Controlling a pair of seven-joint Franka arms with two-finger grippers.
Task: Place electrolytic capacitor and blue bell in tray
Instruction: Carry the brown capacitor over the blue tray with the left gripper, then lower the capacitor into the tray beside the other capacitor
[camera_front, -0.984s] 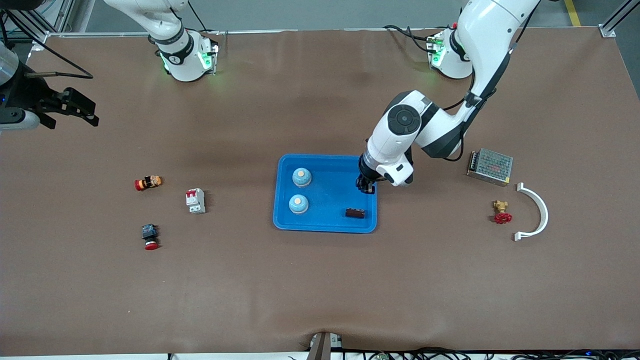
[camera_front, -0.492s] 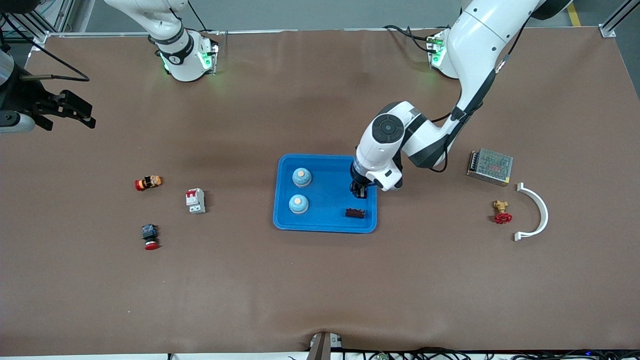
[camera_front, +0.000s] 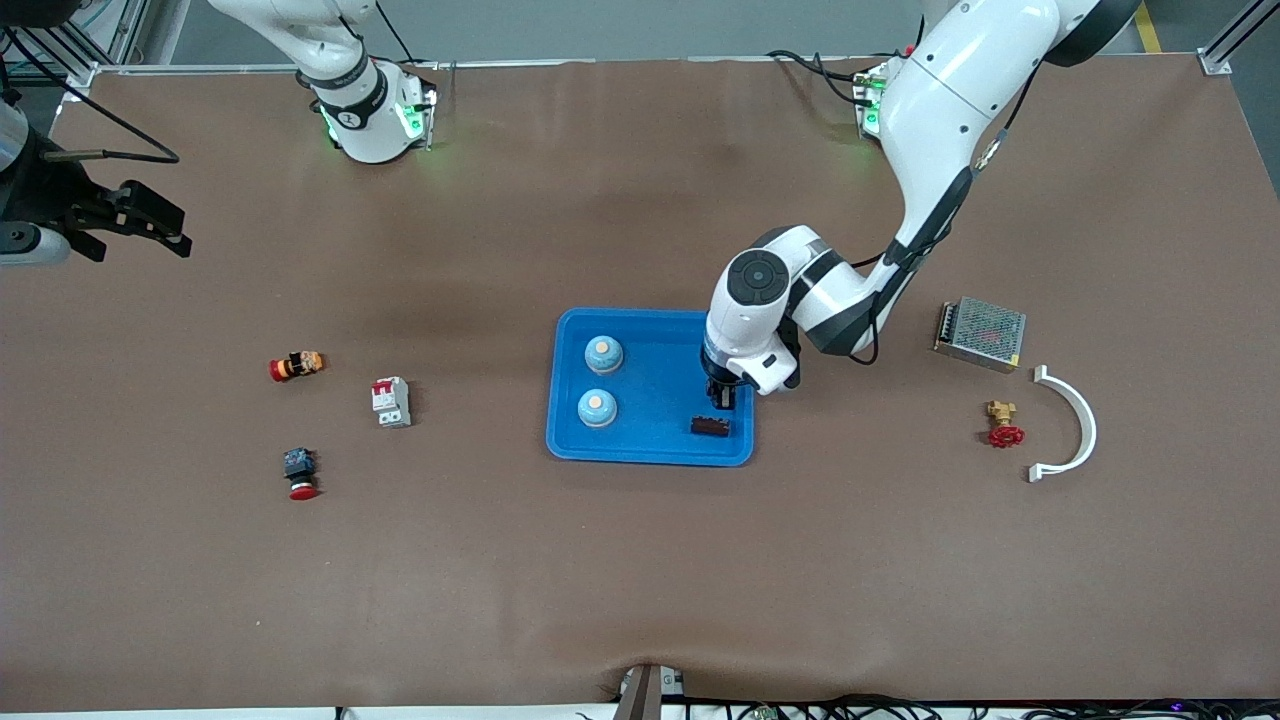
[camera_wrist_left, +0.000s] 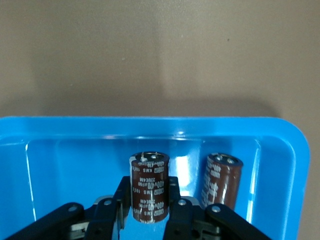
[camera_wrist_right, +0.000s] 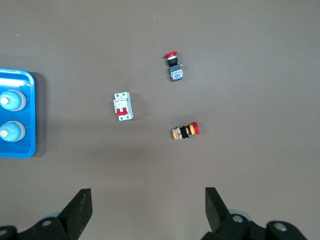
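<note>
Left end effector (camera_front: 722, 400) pinches a capacitor over the tray (camera_front: 650, 440); right arm waits w/ fingers spread.

Front view: left end effector hangs over the tray's end toward the left arm; its fingers and the held part are mostly hidden under the wrist. A 2nd capacitor (camera_front: 710, 427) lies in the tray, nearer the camera. Two blue bells (camera_front: 603, 353) (camera_front: 597, 407) stand in the tray's other end. Right end effector (camera_front: 150, 222) is at the picture edge, partly cut off. Left wrist view: fingers (camera_wrist_left: 177, 212) pressed on the held capacitor (camera_wrist_left: 149, 186), upright; the lying capacitor (camera_wrist_left: 221, 181) is beside it; label text partly readable. Right wrist view: spread fingers (camera_wrist_right: 80, 212) cut off at the frame edge, over bare bench (camera_wrist_right: 250, 60); tray (camera_wrist_right: 17, 150) only partly in frame w/ both bells (camera_wrist_right: 11, 101) (camera_wrist_right: 10, 132).
</note>
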